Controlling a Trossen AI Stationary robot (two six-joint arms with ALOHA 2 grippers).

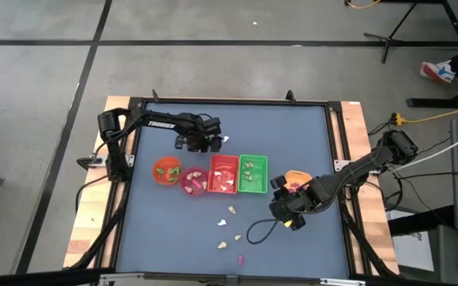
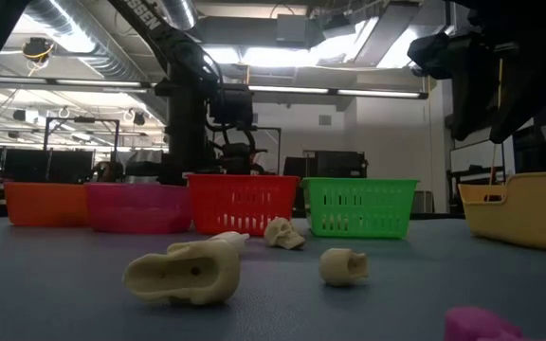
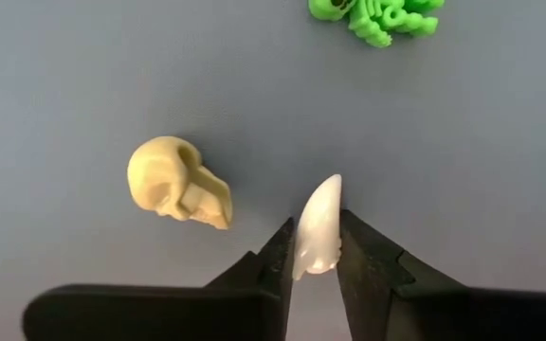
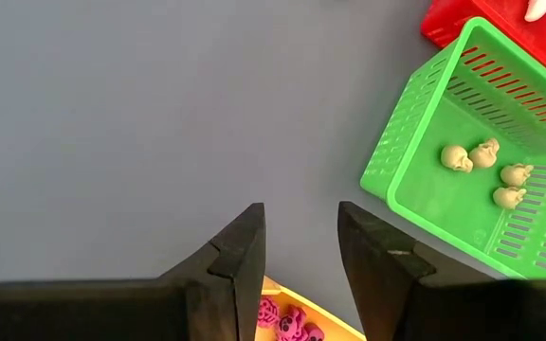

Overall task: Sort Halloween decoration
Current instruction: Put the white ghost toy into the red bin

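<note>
Blue-grey tabletop (image 1: 157,230), behind the red basket (image 1: 223,175): left gripper (image 3: 317,254) pinching a white fang (image 3: 318,227) off the mat — cream skull (image 3: 178,182) just beside. Right gripper (image 4: 300,248) parted, empty, beside the green basket (image 4: 415,161) — likely waiting its turn.

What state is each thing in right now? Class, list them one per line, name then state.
Left tool: closed on the white fang.
White fang: pinched between the fingers, tip pointing outward.
Right tool: open, empty, above the yellow tray.
Yellow tray: holds magenta skeletons.
Green basket: upright, four cream skulls inside.
Cream skull: loose on the table beside the left tool.
Green skeleton: loose on the table.
</note>
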